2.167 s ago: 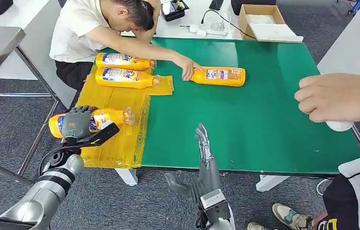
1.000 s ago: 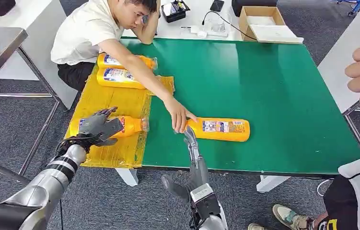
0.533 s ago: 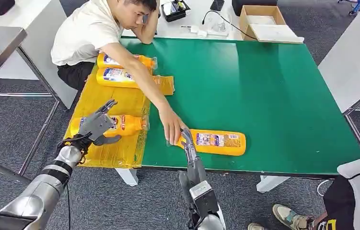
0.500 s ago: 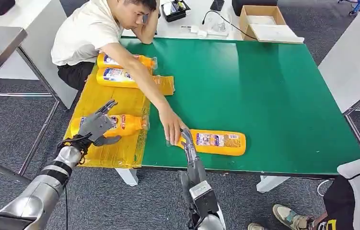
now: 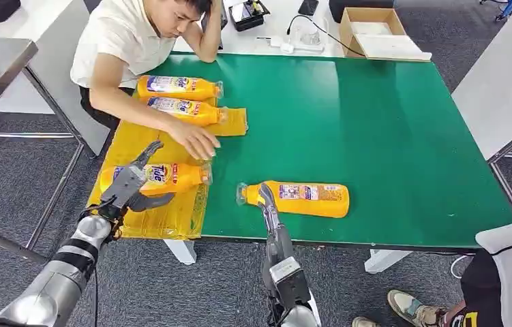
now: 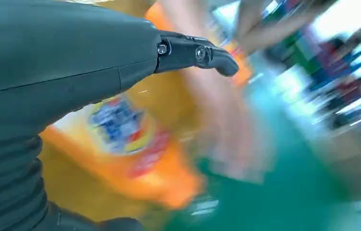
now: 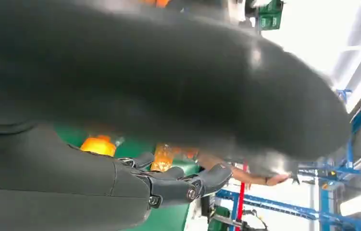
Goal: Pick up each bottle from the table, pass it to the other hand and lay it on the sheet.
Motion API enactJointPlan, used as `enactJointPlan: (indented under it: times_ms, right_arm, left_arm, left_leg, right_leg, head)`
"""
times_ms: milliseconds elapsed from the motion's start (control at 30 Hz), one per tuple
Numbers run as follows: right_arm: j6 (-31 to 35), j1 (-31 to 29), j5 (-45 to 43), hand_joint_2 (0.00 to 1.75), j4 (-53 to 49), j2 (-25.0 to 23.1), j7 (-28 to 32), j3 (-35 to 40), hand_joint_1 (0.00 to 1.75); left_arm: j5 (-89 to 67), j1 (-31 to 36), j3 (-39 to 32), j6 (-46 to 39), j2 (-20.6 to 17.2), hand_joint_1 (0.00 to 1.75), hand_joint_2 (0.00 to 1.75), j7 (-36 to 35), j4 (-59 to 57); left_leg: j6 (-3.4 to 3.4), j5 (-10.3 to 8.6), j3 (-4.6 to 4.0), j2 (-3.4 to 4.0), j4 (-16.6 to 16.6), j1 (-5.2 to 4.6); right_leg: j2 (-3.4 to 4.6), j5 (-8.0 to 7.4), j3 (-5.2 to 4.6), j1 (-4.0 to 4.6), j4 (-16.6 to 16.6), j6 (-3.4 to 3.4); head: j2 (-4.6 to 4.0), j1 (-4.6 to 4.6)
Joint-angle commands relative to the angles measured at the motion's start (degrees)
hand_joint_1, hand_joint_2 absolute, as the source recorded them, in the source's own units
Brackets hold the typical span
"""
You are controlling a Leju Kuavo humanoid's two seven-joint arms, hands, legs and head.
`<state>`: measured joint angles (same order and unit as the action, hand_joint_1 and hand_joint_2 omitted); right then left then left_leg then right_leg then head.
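Three bottles lie on the yellow sheet (image 5: 171, 146) at the left of the green tabletop (image 5: 375, 122): two at the far end (image 5: 178, 87) (image 5: 186, 110) and a near bottle (image 5: 164, 177) by the robot. A fourth bottle (image 5: 300, 199) lies on its side on bare green near the front edge, cap toward the sheet, not yet picked up. By this count three are laid and one is left.

The left hand (image 5: 133, 182) hovers beside the near bottle with fingers spread, gripping nothing. The right hand (image 5: 266, 204) reaches up from below the table edge, fingers straight and close together, tips at the fourth bottle's neck; it holds nothing, though contact cannot be judged from the head view.

A seated person holds a hand (image 5: 195, 139) out over the sheet between the far pair and the near bottle.

The left wrist view, heavily blurred, shows the near bottle's (image 6: 130, 144) label close under the thumb, a closeness the head view only suggests. The right wrist view shows orange shapes past the dark fingers (image 7: 178, 185), probably bottles.
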<state>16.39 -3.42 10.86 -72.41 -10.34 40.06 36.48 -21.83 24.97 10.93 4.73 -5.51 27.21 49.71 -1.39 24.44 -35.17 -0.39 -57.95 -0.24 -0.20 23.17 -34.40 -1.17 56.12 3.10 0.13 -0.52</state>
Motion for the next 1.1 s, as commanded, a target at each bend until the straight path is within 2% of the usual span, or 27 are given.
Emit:
enactJointPlan:
  times_ms: [33,100,133,200,267,367,467,767,833,933,1033,1100]
  right_arm:
    - [20.2,-3.5,19.7,1.75,4.9,8.3,-1.4,-5.2,0.00]
    - [23.3,-4.3,26.8,1.75,7.7,10.1,-4.4,-8.9,0.00]
    - [23.6,-4.4,37.6,1.75,9.6,10.4,-8.9,-14.4,0.00]
    - [23.6,-6.2,39.6,1.75,14.7,11.4,-9.2,-17.3,0.00]
    - [23.6,-7.6,47.5,1.75,18.3,13.0,-13.8,-21.5,0.00]
    - [23.6,-10.4,50.7,1.75,22.0,14.3,-15.5,-22.7,0.00]
    - [23.0,-13.5,50.6,1.75,25.5,15.1,-16.7,-21.6,0.00]
    - [23.2,-13.7,50.7,1.75,26.2,14.9,-17.4,-21.0,0.00]
    - [20.3,-16.0,52.0,1.75,29.0,16.2,-21.2,-18.8,0.00]
    - [16.7,-18.6,50.1,1.75,32.3,17.2,-21.0,-17.1,0.00]
    - [10.1,-21.4,49.2,1.75,36.9,18.1,-21.6,-15.0,0.00]
    - [10.6,-22.7,49.7,1.75,38.6,17.6,-22.5,-14.4,0.00]
  left_arm:
    - [20.3,-10.3,-5.0,-16.9,11.7,0.00,1.75,-4.5,31.1]
    - [25.4,-13.1,-2.8,-18.8,11.4,0.00,1.75,-4.9,35.4]
    - [27.0,-15.6,-1.6,-20.1,11.2,0.00,1.75,-4.8,38.0]
    - [27.9,-18.9,-0.2,-21.3,11.1,0.00,1.75,-3.8,40.8]
    - [39.5,-22.8,-0.3,-17.7,12.8,0.00,1.75,-8.3,42.9]
    - [39.1,-24.8,0.9,-17.9,12.3,0.00,1.75,-5.7,43.7]
    - [39.1,-25.2,0.9,-18.1,11.9,0.00,1.75,-5.8,43.5]
    - [39.1,-24.8,0.7,-18.1,11.9,0.00,1.75,-5.8,43.3]
    - [38.0,-25.3,1.0,-17.9,11.9,0.00,1.75,-6.0,43.1]
    - [36.7,-25.6,1.7,-17.9,11.9,0.00,1.75,-6.1,42.6]
    - [36.4,-25.5,2.4,-17.4,11.7,0.00,1.75,-6.2,42.7]
    - [36.2,-25.3,2.7,-17.2,11.6,0.00,1.75,-6.5,42.7]
  left_leg:
    - [-0.02,0.03,0.05,-0.26,0.0,0.05]
    - [-0.01,0.05,0.10,-0.18,0.0,0.03]
    - [-0.02,0.07,0.16,-0.21,0.0,0.02]
    - [-0.03,0.14,0.29,-0.08,0.1,0.00]
    - [-0.02,0.16,0.33,0.01,0.1,-0.02]
    - [-0.03,0.10,0.15,-0.05,0.1,-0.09]
    - [0.01,0.16,0.19,0.05,0.0,-0.03]
    - [0.01,0.12,0.14,-0.02,0.0,0.01]
    - [0.07,0.26,0.35,0.09,0.0,0.09]
    - [-0.02,0.10,0.07,0.05,0.0,-0.03]
    - [0.02,0.15,0.21,0.02,0.0,0.03]
    - [0.01,0.14,0.18,0.02,0.0,0.00]
  right_leg:
    - [-0.26,0.07,0.22,0.06,-0.1,-0.02]
    - [-0.15,0.04,0.24,0.04,-0.2,-0.03]
    - [-0.18,0.06,0.32,0.04,-0.2,-0.04]
    - [-0.03,0.05,0.48,0.03,-0.3,-0.04]
    - [0.05,0.03,0.51,0.01,-0.3,-0.06]
    - [-0.01,0.00,0.30,-0.05,-0.3,-0.02]
    - [0.11,0.00,0.33,0.01,-0.3,-0.07]
    - [0.02,0.01,0.26,0.05,-0.2,-0.04]
    - [0.11,0.10,0.47,0.13,-0.2,-0.14]
    - [0.08,-0.03,0.18,0.00,-0.2,-0.01]
    - [0.05,0.02,0.35,0.06,-0.2,-0.07]
    - [0.07,0.01,0.32,0.04,-0.2,-0.07]
  head:
    - [0.00,0.00]
    - [0.00,0.00]
    - [0.00,0.00]
    - [0.00,0.02]
    - [0.00,0.00]
    - [0.00,-0.02]
    - [0.00,0.02]
    - [0.00,-0.02]
    - [0.00,-0.02]
    - [0.00,-0.02]
    - [0.00,-0.02]
    - [0.00,-0.02]
